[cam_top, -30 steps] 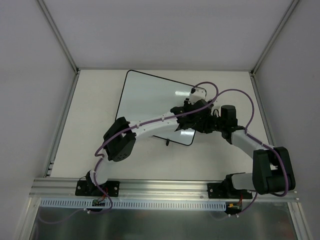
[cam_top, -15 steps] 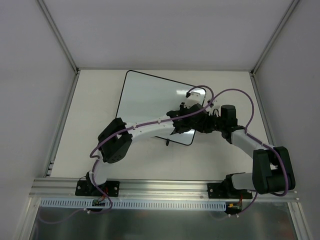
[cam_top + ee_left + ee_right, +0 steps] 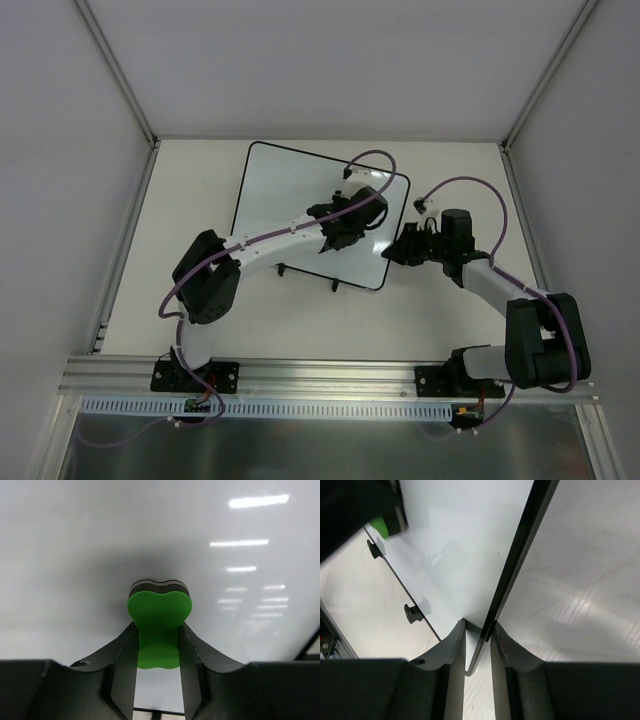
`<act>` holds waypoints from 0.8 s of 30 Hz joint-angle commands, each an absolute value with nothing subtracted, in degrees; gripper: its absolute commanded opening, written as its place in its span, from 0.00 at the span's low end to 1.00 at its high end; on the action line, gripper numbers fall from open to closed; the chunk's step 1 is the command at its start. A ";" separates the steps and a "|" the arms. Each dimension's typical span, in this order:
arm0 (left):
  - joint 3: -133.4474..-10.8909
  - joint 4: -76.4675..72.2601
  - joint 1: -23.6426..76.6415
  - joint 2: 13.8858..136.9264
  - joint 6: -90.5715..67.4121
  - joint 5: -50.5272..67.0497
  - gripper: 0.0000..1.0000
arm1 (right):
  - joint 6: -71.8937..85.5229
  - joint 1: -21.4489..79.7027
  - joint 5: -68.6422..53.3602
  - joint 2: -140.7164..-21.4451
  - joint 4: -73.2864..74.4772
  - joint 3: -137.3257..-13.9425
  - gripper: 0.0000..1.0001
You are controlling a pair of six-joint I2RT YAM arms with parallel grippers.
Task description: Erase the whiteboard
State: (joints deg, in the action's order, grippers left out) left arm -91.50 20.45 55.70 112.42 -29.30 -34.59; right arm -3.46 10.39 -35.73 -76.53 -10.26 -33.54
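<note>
The whiteboard [image 3: 280,190] is held at a tilt above the table, white with a thin black rim, and no writing shows on it. My left gripper [image 3: 346,214] is over its right half, shut on a small green eraser block [image 3: 159,611] with a dark pad. The pad is pressed against the board surface [image 3: 75,555]. My right gripper [image 3: 398,247] is at the board's right edge. In the right wrist view its fingers [image 3: 457,635] close around the black rim [image 3: 520,555] near a rounded corner. The green eraser also shows there [image 3: 382,526], at the upper left.
Two small black feet [image 3: 412,613] stick out from the board's near edge [image 3: 335,285]. Grey enclosure walls and metal posts [image 3: 120,90] surround the pale table [image 3: 200,180]. Purple cables [image 3: 470,185] loop above both wrists.
My left gripper has slid left across the board with the eraser, away from the right edge. The right gripper has stayed on the rim.
</note>
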 commanded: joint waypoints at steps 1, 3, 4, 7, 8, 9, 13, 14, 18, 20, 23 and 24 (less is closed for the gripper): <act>-90.36 22.68 52.56 106.36 -27.69 -35.77 0.00 | -7.03 11.60 -34.28 -76.46 -10.28 -34.63 0.05; -88.87 22.76 51.42 103.73 -26.98 -35.51 0.00 | -7.03 11.69 -34.01 -76.38 -10.11 -34.80 0.13; -88.07 22.76 50.98 102.58 -26.81 -35.51 0.00 | -7.03 11.60 -33.93 -76.38 -10.02 -34.89 0.15; -84.30 22.68 49.14 98.01 -26.63 -34.98 0.00 | -7.21 11.60 -33.14 -75.94 -9.67 -34.81 0.25; -83.24 22.68 48.70 96.95 -26.46 -34.98 0.00 | -7.21 11.51 -32.87 -75.85 -9.75 -34.80 0.29; -81.14 22.68 47.91 94.86 -26.37 -35.07 0.00 | -7.21 11.43 -32.70 -75.85 -9.67 -34.72 0.36; -76.39 22.68 46.24 90.02 -26.37 -35.86 0.00 | -7.12 11.43 -32.34 -75.76 -9.67 -34.80 0.51; -75.51 22.68 45.71 89.13 -26.63 -35.86 0.00 | -6.95 11.25 -32.00 -75.67 -9.58 -34.72 0.54; -71.72 22.68 43.07 84.82 -26.81 -36.83 0.00 | -6.59 11.25 -31.55 -75.15 -9.67 -34.19 0.64; -68.99 22.68 40.61 80.95 -26.37 -36.65 0.00 | -6.50 11.16 -30.76 -73.56 -9.05 -33.66 0.75; -66.28 22.68 36.40 77.35 -24.35 -36.56 0.00 | -7.12 11.08 -28.40 -69.62 -5.46 -33.92 0.85; -65.49 22.68 34.91 76.39 -23.91 -36.04 0.00 | -7.29 11.07 -27.61 -68.39 -4.32 -34.53 0.87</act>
